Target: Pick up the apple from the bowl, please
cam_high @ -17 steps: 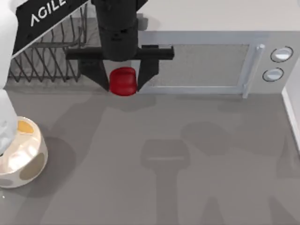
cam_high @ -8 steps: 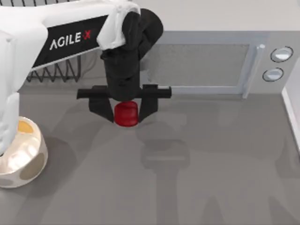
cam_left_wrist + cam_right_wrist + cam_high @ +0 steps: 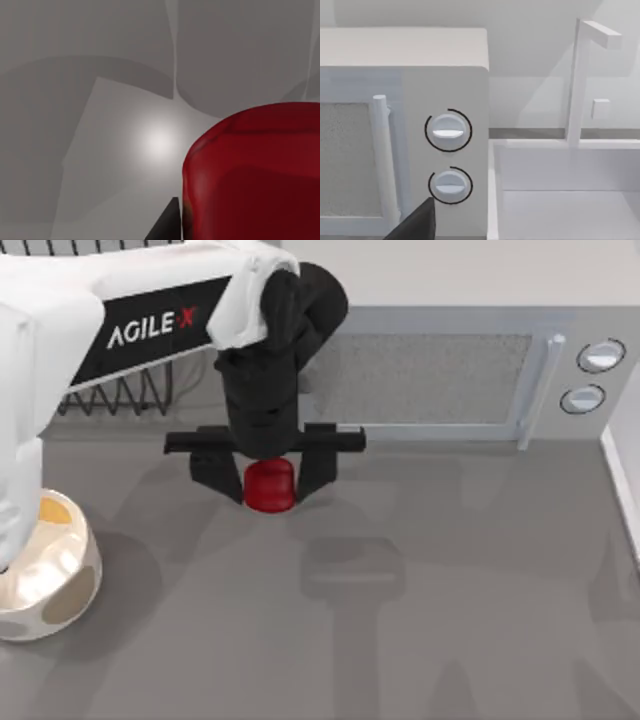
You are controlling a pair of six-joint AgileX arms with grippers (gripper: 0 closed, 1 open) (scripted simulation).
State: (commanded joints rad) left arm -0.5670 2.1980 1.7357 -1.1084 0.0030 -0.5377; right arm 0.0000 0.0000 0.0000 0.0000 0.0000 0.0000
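The left gripper (image 3: 267, 478) hung over the grey table (image 3: 450, 590), just in front of the microwave (image 3: 430, 375), with its two black fingers (image 3: 212, 472) closed against the sides of the apple (image 3: 268, 486). The apple sat between the fingers, red and glossy, held above the tabletop and clear of it, its shadow falling on the table nearer the front edge. In the left wrist view the apple (image 3: 255, 175) loomed close and dark red, with a black fingertip (image 3: 167, 225) just beside it and the bare table (image 3: 100, 125) beyond.

The bowl (image 3: 45, 575) stood well apart from the microwave, at the table's left edge, cream-white with tan and orange spots and a shiny inside. It was partly hidden by the white left arm (image 3: 40, 350), which reached across from the left above the black wire rack (image 3: 130, 395) standing beside the microwave.

The right wrist view faced the microwave (image 3: 405, 125) from the front, showing its door handle (image 3: 382, 155) and two round knobs (image 3: 448, 131), with a white sink (image 3: 560, 200) and its tap (image 3: 580, 75) just beside the microwave. A dark tip of the right gripper (image 3: 417, 222) showed near the lower knob; whether that gripper was wide or narrow could not be told.
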